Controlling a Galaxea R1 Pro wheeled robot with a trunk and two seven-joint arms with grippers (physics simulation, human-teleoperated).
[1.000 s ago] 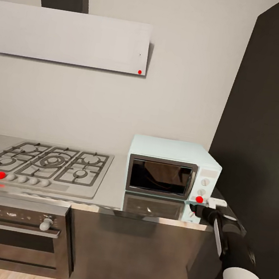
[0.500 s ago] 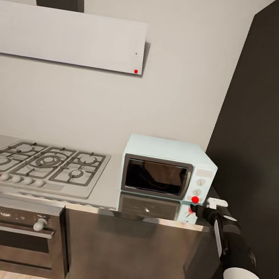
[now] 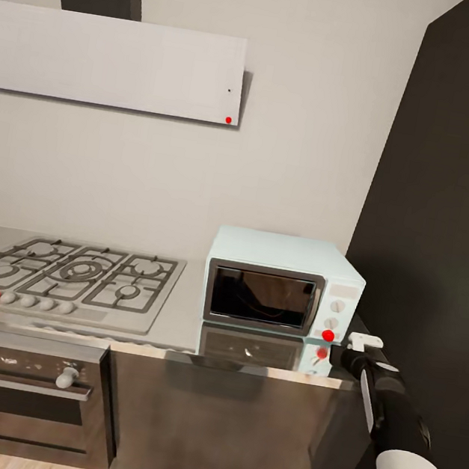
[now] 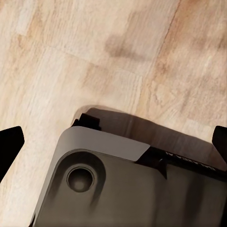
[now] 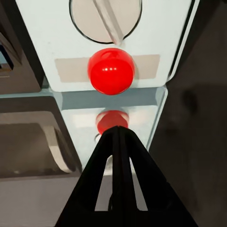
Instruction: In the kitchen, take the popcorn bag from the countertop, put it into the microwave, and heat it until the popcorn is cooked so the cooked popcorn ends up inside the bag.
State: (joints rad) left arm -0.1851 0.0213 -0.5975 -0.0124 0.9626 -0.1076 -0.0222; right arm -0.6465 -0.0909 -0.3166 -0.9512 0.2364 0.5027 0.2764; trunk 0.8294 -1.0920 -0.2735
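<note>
The pale mint-blue box microwave (image 3: 284, 283) stands rigid and heavy at 3 o'clock on the glossy grey tabletop (image 3: 182, 328); press its hard red dot (image 5: 111, 70) squarely with the closed right end effector (image 5: 118, 135).

bare countertop (image 3: 184, 310) between hob (image 3: 69, 276) and microwave (image 3: 283, 284), dark wall (image 3: 448, 223) rightward

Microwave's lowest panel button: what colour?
Red, clearest in the right wrist view.

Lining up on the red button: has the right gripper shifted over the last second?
Yes. In the head view, judged against the microwave's red button, the right gripper has slipped slightly rightward, off to the button's side.
</note>
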